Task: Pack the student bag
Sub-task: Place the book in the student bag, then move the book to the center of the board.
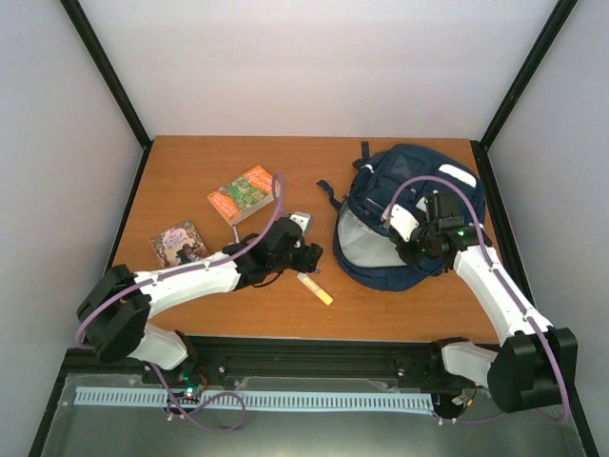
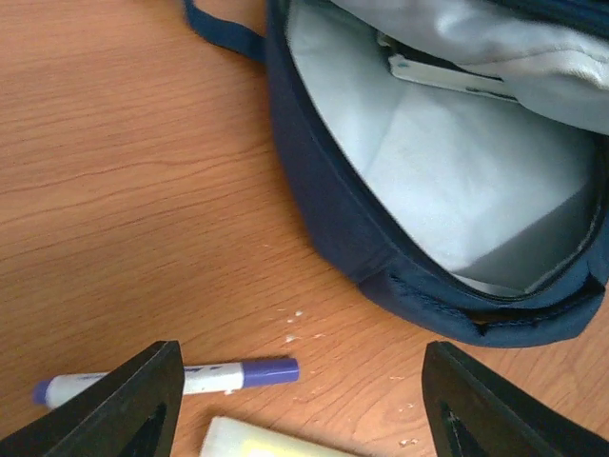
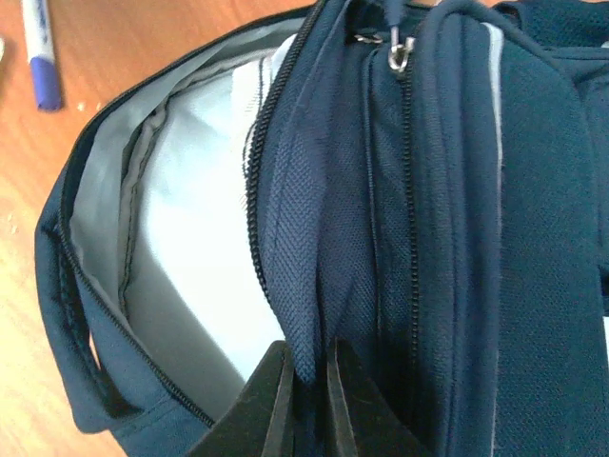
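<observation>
I am seeing right pincer (image 3: 306, 376) pinching navy flap of student bag (image 1: 404, 169), jaws nearly touching, main compartment gaping. Bag is lying on right side of worktop (image 1: 190, 171). My left pincer (image 2: 303, 386) is hanging spread wide, gripping nothing, over marker (image 2: 190, 378) and yellow block (image 2: 276, 443), near bag mouth.

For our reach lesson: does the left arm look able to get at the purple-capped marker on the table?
Probably yes. The marker lies on bare table close by the open left gripper, with nothing on top; only a yellow item lies beside it.
</observation>
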Controlling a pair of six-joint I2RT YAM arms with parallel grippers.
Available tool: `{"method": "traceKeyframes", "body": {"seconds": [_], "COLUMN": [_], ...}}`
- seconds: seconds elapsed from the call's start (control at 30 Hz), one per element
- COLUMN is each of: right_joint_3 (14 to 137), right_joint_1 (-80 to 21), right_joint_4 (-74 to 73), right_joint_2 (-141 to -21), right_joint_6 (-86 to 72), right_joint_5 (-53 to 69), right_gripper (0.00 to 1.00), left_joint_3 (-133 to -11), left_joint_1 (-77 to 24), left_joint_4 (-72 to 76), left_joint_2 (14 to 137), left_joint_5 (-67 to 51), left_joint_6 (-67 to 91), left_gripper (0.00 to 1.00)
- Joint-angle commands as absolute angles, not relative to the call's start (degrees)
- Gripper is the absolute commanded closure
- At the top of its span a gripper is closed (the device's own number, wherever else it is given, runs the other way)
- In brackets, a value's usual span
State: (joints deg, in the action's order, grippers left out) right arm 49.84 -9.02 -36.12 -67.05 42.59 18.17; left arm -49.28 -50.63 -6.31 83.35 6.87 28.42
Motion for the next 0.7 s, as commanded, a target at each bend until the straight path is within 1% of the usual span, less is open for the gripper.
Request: {"method": "traceKeyframes", "body": {"seconds": [0.0,0.2,0.37,0.43,0.47,0.5,0.53,0.57,0.6,0.63,0.67], "right_joint_3": [49.1,46.3,45.5,46.1,46.9,48.5,49.9,51.3,52.5,53.7,54.7], "right_joint_1": [-8.6,-8.3,-7.4,-7.1,-7.1,-7.1,-7.1,-7.1,-7.1,-7.1,-7.1], "right_joint_4": [-43.4,-47.0,-49.9,-51.3,-51.9,-53.7,-55.4,-56.9,-57.9,-58.7,-59.3], "right_joint_2": [-63.6,-60.3,-62.2,-62.5,-62.5,-62.4,-62.3,-61.9,-61.4,-60.7,-60.1], "right_joint_6": [52.1,58.5,61.2,61.7,61.7,61.8,61.9,62.0,62.1,62.1,62.1], "right_joint_5": [17.4,8.3,2.0,0.9,1.0,1.7,2.7,3.9,5.2,6.7,9.0], "right_gripper": [0.97,0.97,0.97,0.95,0.92,0.87,0.78,0.65,0.49,0.41,0.36], "left_joint_3": [-51.7,-57.6,-64.1,-66.5,-67.7,-68.9,-69.8,-70.5,-71.0,-71.2,-71.4], "left_joint_1": [-48.3,-43.9,-37.0,-34.6,-33.5,-32.4,-31.2,-30.2,-29.2,-28.2,-27.2], "left_joint_4": [-14.7,-21.5,-26.8,-28.2,-29.6,-30.6,-31.3,-31.5,-31.5,-31.6,-31.7], "left_joint_2": [78.9,78.5,80.0,80.3,80.4,80.6,80.7,80.7,80.5,80.4,80.1], "left_joint_5": [7.3,6.8,1.8,0.5,0.1,-0.3,-1.0,-1.8,-2.9,-3.5,-4.0], "left_joint_6": [27.9,27.5,29.6,29.6,29.5,29.3,29.1,29.0,28.9,28.8,28.7], "left_gripper": [0.28,0.22,0.22,0.21,0.21,0.21,0.21,0.21,0.21,0.21,0.21]}}
